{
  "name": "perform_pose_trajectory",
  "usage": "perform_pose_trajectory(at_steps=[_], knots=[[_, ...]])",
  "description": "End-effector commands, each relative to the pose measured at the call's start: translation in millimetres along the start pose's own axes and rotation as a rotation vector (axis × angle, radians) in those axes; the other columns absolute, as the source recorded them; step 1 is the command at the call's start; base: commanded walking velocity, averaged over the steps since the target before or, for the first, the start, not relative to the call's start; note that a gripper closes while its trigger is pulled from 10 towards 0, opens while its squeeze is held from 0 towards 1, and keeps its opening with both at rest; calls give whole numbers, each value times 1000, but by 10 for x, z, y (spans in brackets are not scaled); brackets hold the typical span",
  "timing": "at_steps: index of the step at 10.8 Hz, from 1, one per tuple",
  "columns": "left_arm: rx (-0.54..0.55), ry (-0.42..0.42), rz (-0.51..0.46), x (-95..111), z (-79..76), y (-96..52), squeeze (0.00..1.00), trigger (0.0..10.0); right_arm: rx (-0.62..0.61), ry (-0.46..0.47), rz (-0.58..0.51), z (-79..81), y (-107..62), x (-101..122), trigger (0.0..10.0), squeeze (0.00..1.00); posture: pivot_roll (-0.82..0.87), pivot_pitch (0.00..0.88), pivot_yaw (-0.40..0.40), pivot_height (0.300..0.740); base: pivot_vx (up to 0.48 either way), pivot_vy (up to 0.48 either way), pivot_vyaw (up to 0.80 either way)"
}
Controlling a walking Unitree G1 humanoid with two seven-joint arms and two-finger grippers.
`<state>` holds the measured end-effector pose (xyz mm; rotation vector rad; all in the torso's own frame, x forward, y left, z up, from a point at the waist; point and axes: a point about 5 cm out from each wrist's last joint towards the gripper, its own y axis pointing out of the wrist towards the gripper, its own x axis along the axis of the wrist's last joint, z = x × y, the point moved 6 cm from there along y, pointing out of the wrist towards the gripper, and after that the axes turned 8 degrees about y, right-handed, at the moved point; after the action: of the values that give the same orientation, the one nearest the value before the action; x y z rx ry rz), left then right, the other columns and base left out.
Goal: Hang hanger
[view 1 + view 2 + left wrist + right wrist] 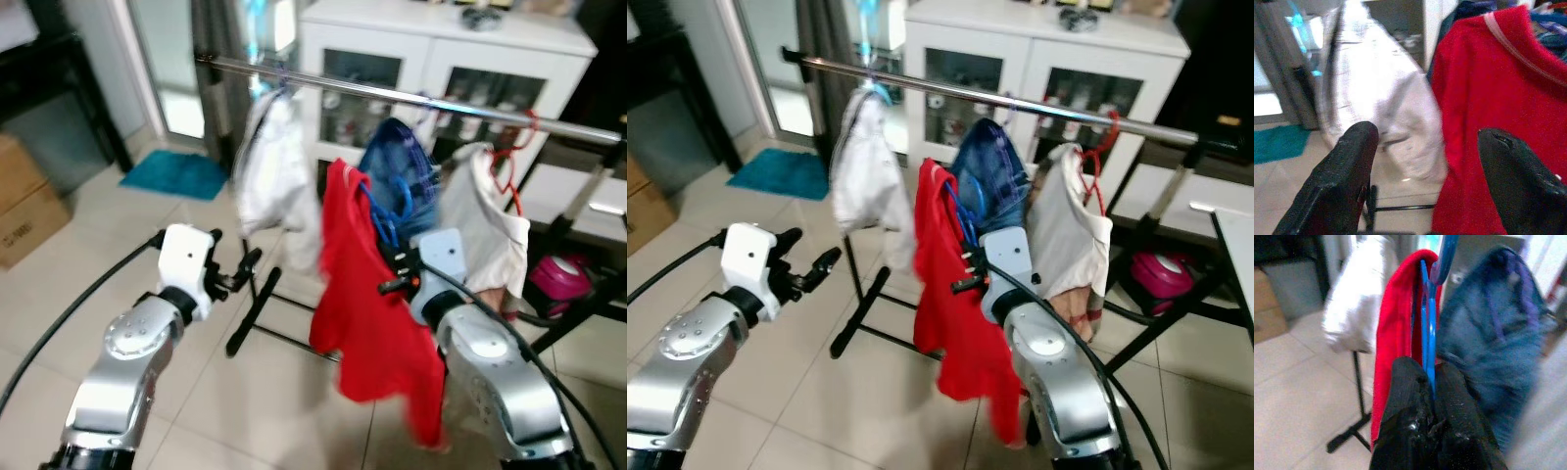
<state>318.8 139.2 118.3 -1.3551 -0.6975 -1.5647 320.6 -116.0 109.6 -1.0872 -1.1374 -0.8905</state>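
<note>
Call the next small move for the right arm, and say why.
Probably raise the right gripper up toward the rail. Its fingers are shut on the blue hanger carrying the red shirt, which sits below the rail, between the white garment and the blue jeans. The left gripper is open and apart.

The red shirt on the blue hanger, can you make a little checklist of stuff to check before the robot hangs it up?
1. Right gripper pinching the blue hanger: ok.
2. Red shirt draped on the hanger: ok.
3. Hanger hook on the rail: not ok, it is below the rail.
4. Free gap on the rail between the white garment and the blue garment: ok.
5. Left gripper open and holding nothing: ok.
</note>
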Motion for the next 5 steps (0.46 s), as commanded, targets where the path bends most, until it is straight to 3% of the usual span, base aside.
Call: perform_pose_trajectory(at_steps=[1,4,5], knots=[[-1,13,6,-7,25,-41,0,10000,-16,-8,-52,-24,2,166,10000,0,-84,0,-1,740,319,0,0],[-31,18,4,18,-9,5,0,10000,-25,-66,0,-56,65,153,10000,0,-87,0,13,740,320,0,0],[-42,5,-12,53,-35,-3,0,10000,-109,-63,7,-221,54,126,10000,0,-82,0,0,740,319,0,0]])
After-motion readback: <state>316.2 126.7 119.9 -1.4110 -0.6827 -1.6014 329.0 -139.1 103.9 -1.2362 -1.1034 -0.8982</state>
